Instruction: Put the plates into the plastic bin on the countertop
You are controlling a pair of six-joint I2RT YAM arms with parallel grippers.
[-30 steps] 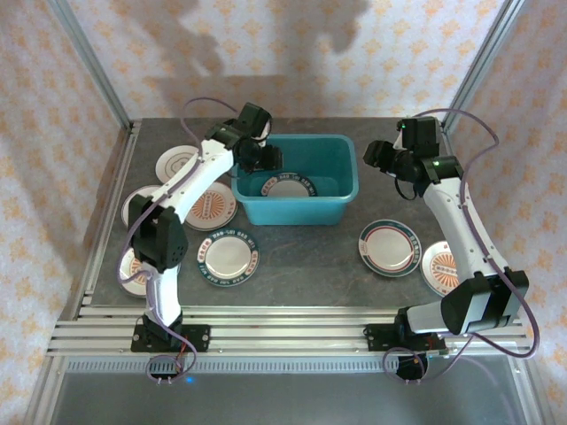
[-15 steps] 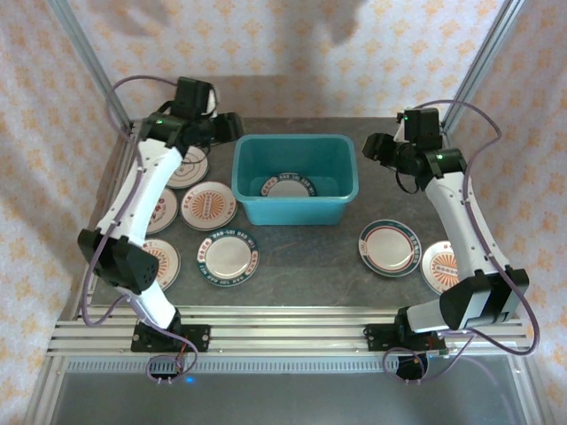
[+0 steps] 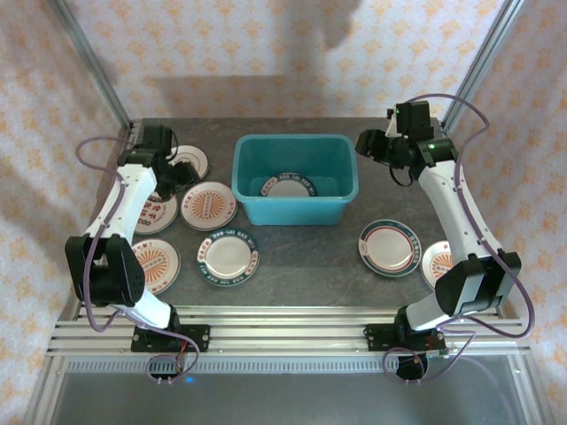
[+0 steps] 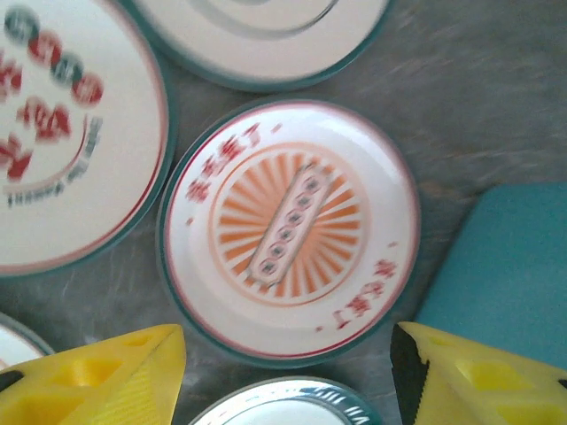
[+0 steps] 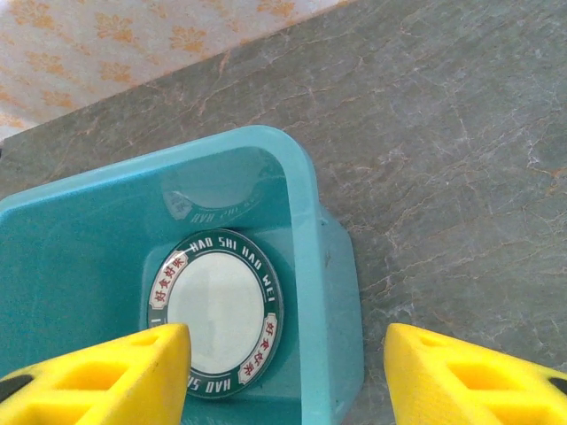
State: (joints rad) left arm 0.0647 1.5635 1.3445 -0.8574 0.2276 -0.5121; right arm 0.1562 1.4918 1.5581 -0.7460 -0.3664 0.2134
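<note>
L gripper [image 4: 288, 343] spread, empty, over sunburst plate [image 4: 288, 235] just left of plastic bin [image 3: 297, 211]. R gripper [image 5: 285, 341] spread, empty, above bin's right end, w/ one green-rimmed plate [image 5: 215, 301] inside. Plates prob. stiff, light, glazed, so slippery and chip-prone. They lie flat: pinch at the rim.

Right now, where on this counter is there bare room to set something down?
Bare countertop lies in front of the plastic bin, between the green-rimmed plate and the red-ringed plate. A strip behind the bin is free too. Left of the bin is crowded: five plates packed close.
</note>
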